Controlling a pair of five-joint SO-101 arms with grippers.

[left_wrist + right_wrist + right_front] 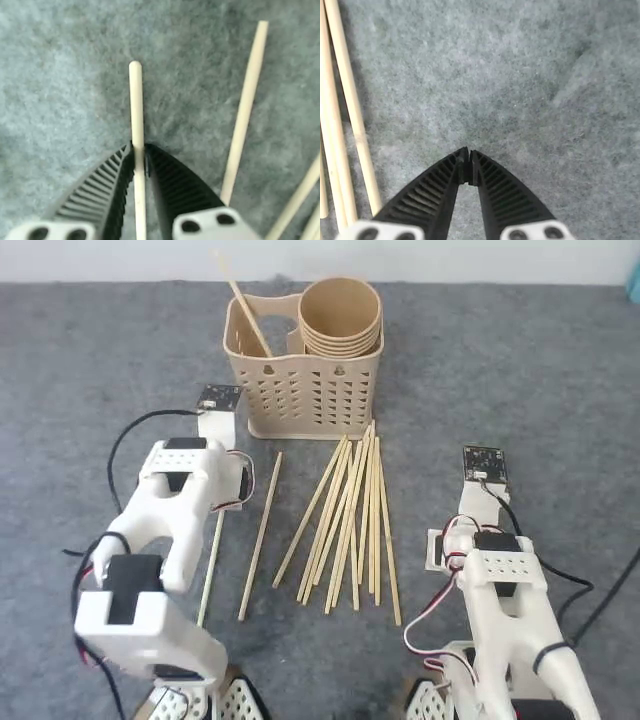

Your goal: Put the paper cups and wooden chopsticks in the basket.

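Left of the pile (352, 525), left hand (138, 148) clamps one chopstick (135, 100), probably bound for the basket (300, 390); right hand (469, 155) closed, empty.

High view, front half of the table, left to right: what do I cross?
Left arm → held chopstick → single loose chopstick → fanned pile of chopsticks → right arm.

Grey felt mat (520, 370) spread wide underneath, pale wall strip (450, 260) along far edge

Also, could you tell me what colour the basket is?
The basket is beige; high view shows it best.
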